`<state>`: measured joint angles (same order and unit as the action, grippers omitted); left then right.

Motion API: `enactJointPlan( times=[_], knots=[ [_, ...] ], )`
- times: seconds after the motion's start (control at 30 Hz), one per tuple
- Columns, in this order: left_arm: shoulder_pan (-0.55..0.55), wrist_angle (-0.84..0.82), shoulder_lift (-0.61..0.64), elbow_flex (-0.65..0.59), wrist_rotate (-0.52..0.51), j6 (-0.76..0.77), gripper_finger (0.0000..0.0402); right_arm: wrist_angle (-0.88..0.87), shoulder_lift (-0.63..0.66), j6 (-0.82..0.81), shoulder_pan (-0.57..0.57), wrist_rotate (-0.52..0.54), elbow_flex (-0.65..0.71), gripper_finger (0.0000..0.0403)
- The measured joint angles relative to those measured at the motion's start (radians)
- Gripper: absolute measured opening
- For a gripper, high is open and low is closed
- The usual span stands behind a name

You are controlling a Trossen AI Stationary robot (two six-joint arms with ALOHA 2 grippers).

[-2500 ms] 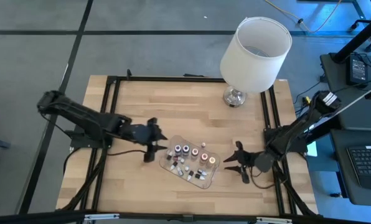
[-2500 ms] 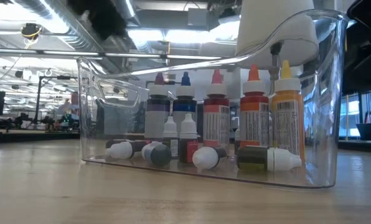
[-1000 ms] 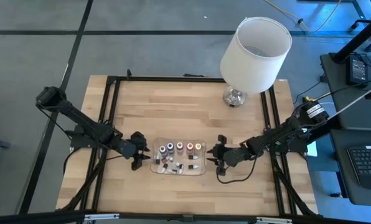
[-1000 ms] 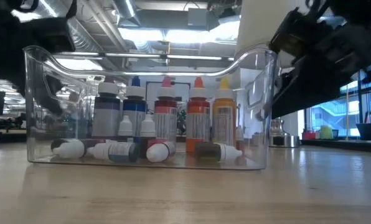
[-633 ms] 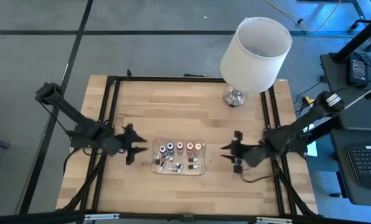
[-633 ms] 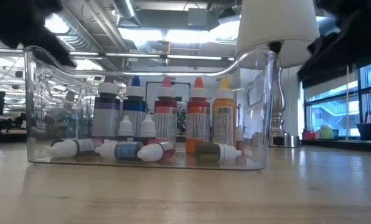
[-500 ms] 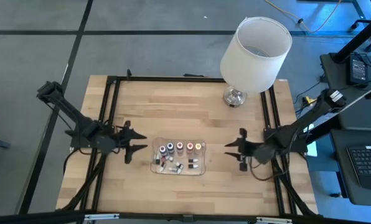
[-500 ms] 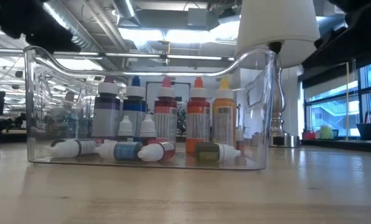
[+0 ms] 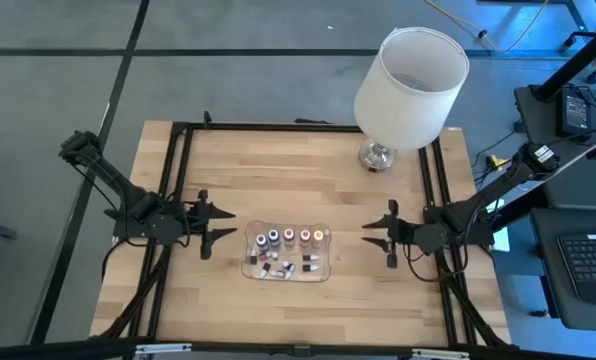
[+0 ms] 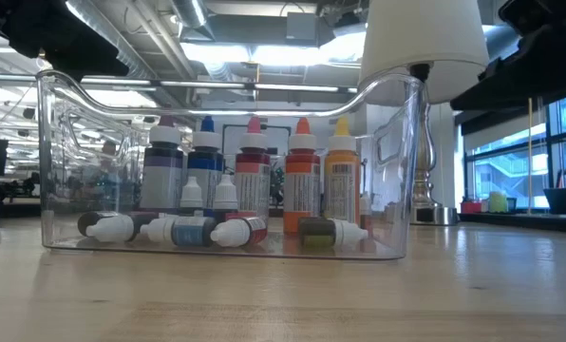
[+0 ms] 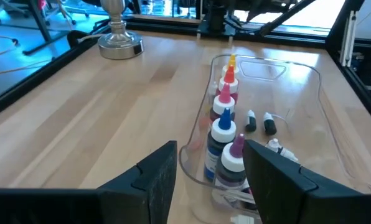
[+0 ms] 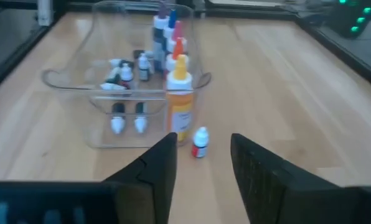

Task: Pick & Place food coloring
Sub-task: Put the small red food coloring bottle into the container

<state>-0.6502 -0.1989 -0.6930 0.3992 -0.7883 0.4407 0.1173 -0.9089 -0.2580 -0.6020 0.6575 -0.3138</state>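
Both grippers had backed away from the tray's end walls, which they had been close against a second earlier; the tray itself had not shifted in that time.

**Fingers.** The left fingers (image 11: pixel 154 177) stood spread with nothing between them. The right fingers (image 12: pixel 151 168) also stood spread and empty.

**Grippers.** The left gripper (image 9: pixel 223 224) and the right gripper (image 9: pixel 370 233) faced each other across the clear tray (image 11: pixel 297 118). Each was near one short end and touched nothing.

**Task object.** One small red bottle (image 12: pixel 200 142) with a white cap stood on the table (image 9: pixel 278 170) outside the tray.
- It was directly ahead of the right fingers, between them and the near tray wall, and appeared just beside that wall.
- Its long axis was upright, cap up.
- The right arm was clearly the nearer one. From the left fingers it lay beyond the full length of the tray.

The remaining food coloring was inside the tray. The tall bottles (image 9: pixel 290 238) stood in a row, and the small bottles (image 9: pixel 278 266) lay on their sides or stood beside them.

**Limits of view.**
- The loose bottle could not be made out from above or in the low view.
- Whether it touched the tray wall could not be determined.
- The lamp (image 9: pixel 408 75) stood well beyond both grippers.
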Motion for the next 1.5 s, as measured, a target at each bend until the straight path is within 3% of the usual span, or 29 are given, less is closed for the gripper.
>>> enactJointPlan(
  times=[0.1, 0.23, 0.43, 0.5, 0.63, 0.87, 1.17, 1.5],
  knots=[
    [0.000, 0.000, 0.000, 0.000, -0.002, 0.015, 0.0179, 0.001, -0.008, 0.019, 0.026, 0.004, 0.000, 0.0174],
    [0.000, 0.002, 0.000, 0.000, -0.002, 0.017, 0.0180, 0.013, -0.045, 0.045, 0.066, 0.029, 0.000, 0.0237],
    [0.000, 0.005, -0.001, 0.000, -0.006, 0.017, 0.0179, 0.154, -0.152, 0.053, 0.122, 0.056, 0.008, 0.0296],
    [0.000, 0.005, 0.000, 0.000, -0.006, 0.017, 0.0180, 0.178, -0.194, 0.031, 0.157, 0.028, 0.008, 0.0299],
    [0.000, 0.006, -0.001, 0.000, -0.006, 0.017, 0.0179, 0.258, -0.295, 0.039, 0.230, -0.155, 0.008, 0.0300],
    [0.000, 0.006, -0.001, 0.000, -0.006, 0.017, 0.0180, 0.463, -0.468, 0.161, 0.341, -0.378, 0.009, 0.0285],
    [0.000, 0.007, -0.001, 0.000, -0.006, 0.017, 0.0180, 0.566, -0.607, 0.241, 0.460, -0.519, 0.000, 0.0271],
    [0.000, 0.007, -0.001, 0.000, -0.006, 0.018, 0.0179, 0.565, -0.765, 0.327, 0.476, -0.626, -0.104, 0.0270]
  ],
)
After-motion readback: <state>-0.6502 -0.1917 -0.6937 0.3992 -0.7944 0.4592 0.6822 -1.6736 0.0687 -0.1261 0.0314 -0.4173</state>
